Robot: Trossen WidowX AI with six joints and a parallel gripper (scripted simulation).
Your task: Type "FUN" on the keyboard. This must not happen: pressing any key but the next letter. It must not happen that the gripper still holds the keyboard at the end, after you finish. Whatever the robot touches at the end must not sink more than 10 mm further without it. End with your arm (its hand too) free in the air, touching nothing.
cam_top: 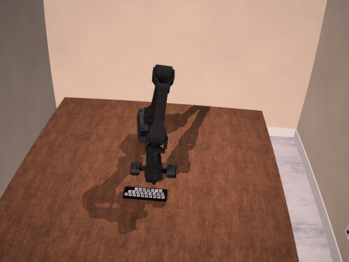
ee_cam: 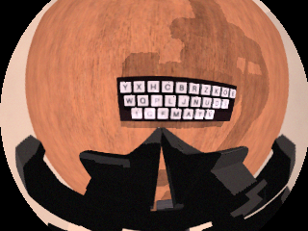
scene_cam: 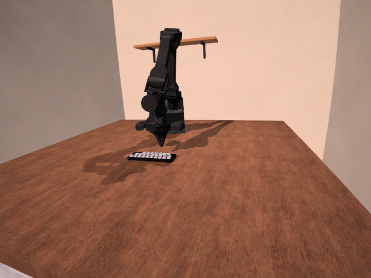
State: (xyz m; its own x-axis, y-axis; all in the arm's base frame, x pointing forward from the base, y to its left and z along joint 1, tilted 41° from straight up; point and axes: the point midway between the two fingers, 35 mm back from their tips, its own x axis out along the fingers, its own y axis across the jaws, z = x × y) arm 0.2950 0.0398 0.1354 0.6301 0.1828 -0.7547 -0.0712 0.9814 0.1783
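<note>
A small black keyboard (cam_top: 144, 197) (scene_cam: 152, 158) (ee_cam: 175, 100) with white keys lies flat on the wooden table (cam_top: 225, 169) (scene_cam: 239, 194). My gripper (cam_top: 152, 179) (scene_cam: 161, 145) (ee_cam: 161, 131) is shut, with its fingers pressed together into one downward point and nothing between them. It hangs a little above the table, just behind the keyboard's back edge and near its middle, without touching any key. In the wrist view the keyboard lies just beyond the fingertips, and many of its letters can be read.
The arm's base (scene_cam: 173, 119) stands at the back of the table behind the keyboard. A wooden shelf (scene_cam: 191, 41) hangs on the back wall. Walls close in the left and right sides, and a grey floor (cam_top: 298, 183) shows past the table's right edge.
</note>
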